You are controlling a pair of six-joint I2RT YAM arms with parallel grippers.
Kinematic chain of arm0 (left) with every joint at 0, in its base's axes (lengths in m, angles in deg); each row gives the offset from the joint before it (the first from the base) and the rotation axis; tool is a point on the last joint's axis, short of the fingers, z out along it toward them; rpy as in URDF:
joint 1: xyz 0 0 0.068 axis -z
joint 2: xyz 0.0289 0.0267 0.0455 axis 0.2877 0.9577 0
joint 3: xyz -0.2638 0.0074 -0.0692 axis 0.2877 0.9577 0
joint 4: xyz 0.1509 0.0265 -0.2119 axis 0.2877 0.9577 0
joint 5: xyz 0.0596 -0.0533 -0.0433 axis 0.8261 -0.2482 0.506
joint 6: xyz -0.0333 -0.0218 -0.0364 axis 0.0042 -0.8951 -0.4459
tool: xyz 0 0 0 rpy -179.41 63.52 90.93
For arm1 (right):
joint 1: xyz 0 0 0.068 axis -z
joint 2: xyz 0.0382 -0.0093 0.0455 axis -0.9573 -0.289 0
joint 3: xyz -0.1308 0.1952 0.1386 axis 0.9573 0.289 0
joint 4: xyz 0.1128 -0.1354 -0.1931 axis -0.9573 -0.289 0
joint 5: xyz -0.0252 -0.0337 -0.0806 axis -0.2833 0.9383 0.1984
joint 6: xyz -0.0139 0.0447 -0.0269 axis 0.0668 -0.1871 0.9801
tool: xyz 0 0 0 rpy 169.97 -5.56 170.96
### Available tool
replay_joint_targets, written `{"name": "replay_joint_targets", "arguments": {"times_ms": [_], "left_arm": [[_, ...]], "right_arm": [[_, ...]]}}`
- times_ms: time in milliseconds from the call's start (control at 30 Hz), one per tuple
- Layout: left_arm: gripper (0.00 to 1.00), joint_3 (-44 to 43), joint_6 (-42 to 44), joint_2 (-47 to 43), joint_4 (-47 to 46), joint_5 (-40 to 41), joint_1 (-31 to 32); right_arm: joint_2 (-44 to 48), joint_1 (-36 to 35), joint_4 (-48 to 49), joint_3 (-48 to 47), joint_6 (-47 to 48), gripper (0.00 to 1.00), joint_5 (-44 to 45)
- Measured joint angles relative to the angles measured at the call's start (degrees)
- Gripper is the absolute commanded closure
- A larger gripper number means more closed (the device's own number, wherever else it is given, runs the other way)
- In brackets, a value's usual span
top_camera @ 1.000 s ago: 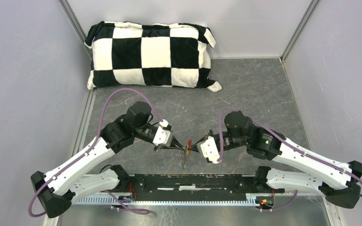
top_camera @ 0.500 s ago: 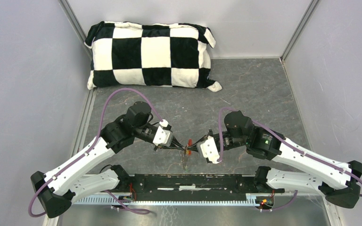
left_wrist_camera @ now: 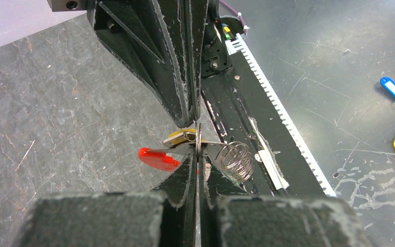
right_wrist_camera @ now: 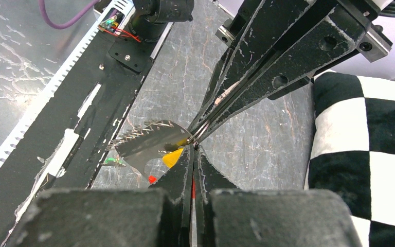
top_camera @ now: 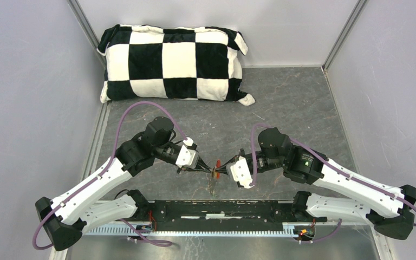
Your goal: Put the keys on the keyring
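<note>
Tip to tip: left tool [left_wrist_camera: 197, 154] and right tool [right_wrist_camera: 192, 150] both clenched on one keyring [left_wrist_camera: 235, 160], off the surface [left_wrist_camera: 56, 103].
One yellow key [left_wrist_camera: 179, 136] sits at the meeting point, with one red tag [left_wrist_camera: 157, 158] just beside it.

Right gripper [right_wrist_camera: 192, 154] pinches the yellow key [right_wrist_camera: 172, 157]; left gripper [right_wrist_camera: 201, 128], from 1 o'clock, meets it; ring [right_wrist_camera: 146, 141] juts toward 9 o'clock.
</note>
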State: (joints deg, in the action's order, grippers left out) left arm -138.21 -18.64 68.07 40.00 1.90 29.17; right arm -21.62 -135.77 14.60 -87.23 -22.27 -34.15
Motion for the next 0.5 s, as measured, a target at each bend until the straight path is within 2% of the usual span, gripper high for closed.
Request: {"name": "replay_joint_targets", "arguments": {"times_ms": [500], "left_arm": [[0.98, 0.0, 0.0, 0.2, 0.0, 0.0, 0.0]], "right_arm": [[1.0, 0.0, 0.1, -0.9, 1.0, 0.99, 0.6]]}}
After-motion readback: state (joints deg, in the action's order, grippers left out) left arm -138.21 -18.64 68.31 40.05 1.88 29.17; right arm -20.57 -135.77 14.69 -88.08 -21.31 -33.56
